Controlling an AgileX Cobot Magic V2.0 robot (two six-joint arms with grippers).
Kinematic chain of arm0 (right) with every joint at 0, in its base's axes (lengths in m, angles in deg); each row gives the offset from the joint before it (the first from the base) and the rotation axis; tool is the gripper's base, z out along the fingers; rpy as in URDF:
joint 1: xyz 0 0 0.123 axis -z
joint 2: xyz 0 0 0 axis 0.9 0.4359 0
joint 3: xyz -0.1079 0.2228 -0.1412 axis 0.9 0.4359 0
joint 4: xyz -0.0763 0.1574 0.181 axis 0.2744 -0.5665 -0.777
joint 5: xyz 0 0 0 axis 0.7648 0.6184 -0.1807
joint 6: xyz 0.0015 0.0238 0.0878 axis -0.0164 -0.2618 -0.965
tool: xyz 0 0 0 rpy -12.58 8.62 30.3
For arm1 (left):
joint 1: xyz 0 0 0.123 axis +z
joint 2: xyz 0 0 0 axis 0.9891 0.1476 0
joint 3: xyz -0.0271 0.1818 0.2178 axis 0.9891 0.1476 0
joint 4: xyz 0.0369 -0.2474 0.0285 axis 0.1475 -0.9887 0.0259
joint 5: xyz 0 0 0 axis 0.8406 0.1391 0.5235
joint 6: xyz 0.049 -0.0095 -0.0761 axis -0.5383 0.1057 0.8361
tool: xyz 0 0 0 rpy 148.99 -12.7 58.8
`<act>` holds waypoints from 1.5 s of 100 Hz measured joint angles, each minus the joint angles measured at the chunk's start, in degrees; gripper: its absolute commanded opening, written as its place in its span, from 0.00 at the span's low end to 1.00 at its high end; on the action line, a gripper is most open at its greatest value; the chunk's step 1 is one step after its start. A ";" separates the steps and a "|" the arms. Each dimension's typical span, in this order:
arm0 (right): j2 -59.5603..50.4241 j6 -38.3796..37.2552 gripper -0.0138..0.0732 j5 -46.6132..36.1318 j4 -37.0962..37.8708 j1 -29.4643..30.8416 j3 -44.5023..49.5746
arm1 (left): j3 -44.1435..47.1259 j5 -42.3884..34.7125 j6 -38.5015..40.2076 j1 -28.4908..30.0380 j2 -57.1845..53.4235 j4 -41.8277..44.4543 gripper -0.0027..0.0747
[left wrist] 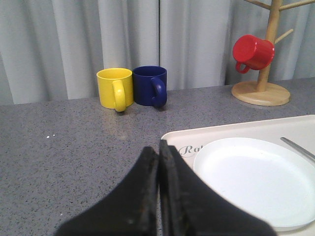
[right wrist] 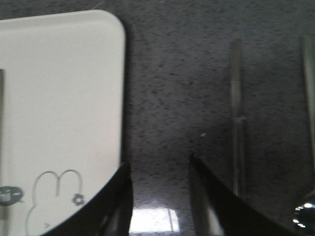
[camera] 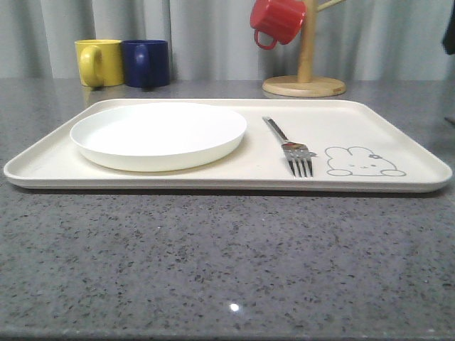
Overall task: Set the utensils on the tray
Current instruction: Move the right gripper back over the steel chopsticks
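The cream tray lies across the grey counter, carrying a round white plate on its left half. A silver fork rests on it beside the rabbit drawing. My left gripper is shut with nothing in it, hovering by the tray's corner near the plate. My right gripper is open and empty over bare counter, between the tray's edge and the flat metal knife. Beyond the knife lies the spoon; both rest on the counter.
A yellow mug and a navy mug stand behind the tray at the back left. A wooden mug tree with a red mug hanging on it stands at the back right. Grey curtains close off the rear.
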 measured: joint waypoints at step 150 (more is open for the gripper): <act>10.11 11.76 0.50 -0.18 -3.57 10.33 0.00 | 0.00 0.00 0.00 0.00 0.00 0.00 0.01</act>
